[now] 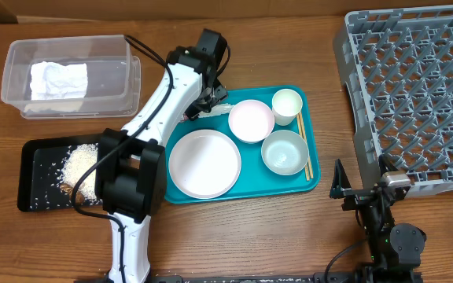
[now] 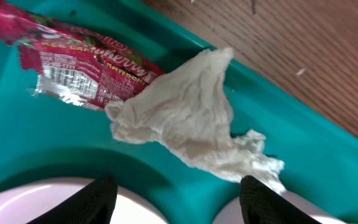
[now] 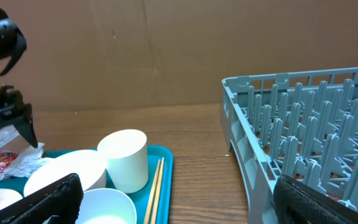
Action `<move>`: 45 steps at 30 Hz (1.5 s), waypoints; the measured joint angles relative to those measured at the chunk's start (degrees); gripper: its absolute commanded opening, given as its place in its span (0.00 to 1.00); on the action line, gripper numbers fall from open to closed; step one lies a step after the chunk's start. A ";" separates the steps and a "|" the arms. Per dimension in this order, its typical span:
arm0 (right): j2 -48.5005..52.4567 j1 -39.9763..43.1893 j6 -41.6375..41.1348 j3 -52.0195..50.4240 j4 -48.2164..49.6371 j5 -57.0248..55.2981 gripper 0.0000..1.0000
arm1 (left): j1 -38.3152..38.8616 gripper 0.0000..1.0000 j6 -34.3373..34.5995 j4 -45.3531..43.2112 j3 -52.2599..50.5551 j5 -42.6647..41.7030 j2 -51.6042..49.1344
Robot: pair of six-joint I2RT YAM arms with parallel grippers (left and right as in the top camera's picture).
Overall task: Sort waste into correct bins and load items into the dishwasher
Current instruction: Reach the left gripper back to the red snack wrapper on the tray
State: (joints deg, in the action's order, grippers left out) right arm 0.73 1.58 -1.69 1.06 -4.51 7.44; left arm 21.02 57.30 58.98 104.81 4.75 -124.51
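Note:
My left gripper (image 2: 179,199) hangs open over the back left corner of the teal tray (image 2: 272,134), nothing between its fingers. Just ahead of it lie a crumpled white napkin (image 2: 191,118) and a red wrapper (image 2: 79,62), touching each other. On the tray sit a white plate (image 1: 204,163), a pink bowl (image 1: 251,121), a pale green bowl (image 1: 284,152), a cup (image 1: 286,105) and chopsticks (image 1: 303,145). My right gripper (image 3: 179,205) stands wide open and empty near the table's front, beside the grey dish rack (image 1: 415,86).
A clear tub (image 1: 116,59) at the back left holds a white napkin (image 1: 58,80). In front of it, a black tray (image 1: 34,157) holds rice and scraps (image 1: 81,165); the left arm's base covers its right end.

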 measured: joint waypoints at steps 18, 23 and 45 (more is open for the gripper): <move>0.00 -0.02 0.02 0.00 0.00 0.02 1.00 | 0.00 0.64 -0.87 -7.41 -3.37 -0.28 0.00; 0.00 0.00 0.00 0.00 0.00 0.00 1.00 | 0.39 0.59 -2.14 -8.31 -4.87 -1.09 0.00; 0.00 -0.02 0.02 0.00 0.02 0.00 1.00 | 0.81 0.46 -7.98 -9.49 -5.14 -1.03 -0.28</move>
State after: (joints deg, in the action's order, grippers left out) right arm 0.73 1.56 -1.67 1.06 -4.49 7.44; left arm 21.82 49.32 49.50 99.68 3.73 -124.79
